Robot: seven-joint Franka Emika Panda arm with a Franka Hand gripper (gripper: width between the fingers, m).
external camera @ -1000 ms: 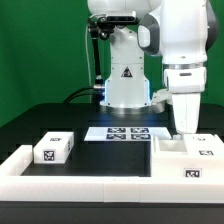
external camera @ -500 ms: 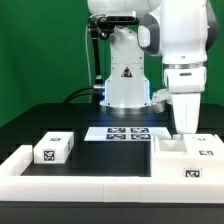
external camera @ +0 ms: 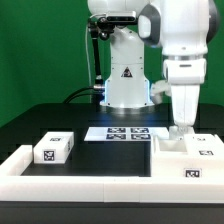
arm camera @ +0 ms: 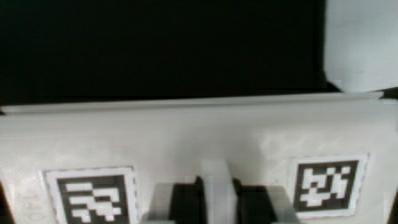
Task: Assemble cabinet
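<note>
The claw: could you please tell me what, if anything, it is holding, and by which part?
A white piece, by a thin part of it: the claw is low at the cabinet, its grip closed.

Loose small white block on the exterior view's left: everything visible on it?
The drawer block is a small white plastic-looking box with black-and-white tags on its top and front faces. It lies flat on the black table, left of the marker board in the exterior view, behind the white rail, apart from the cabinet. Nothing grips it.
</note>
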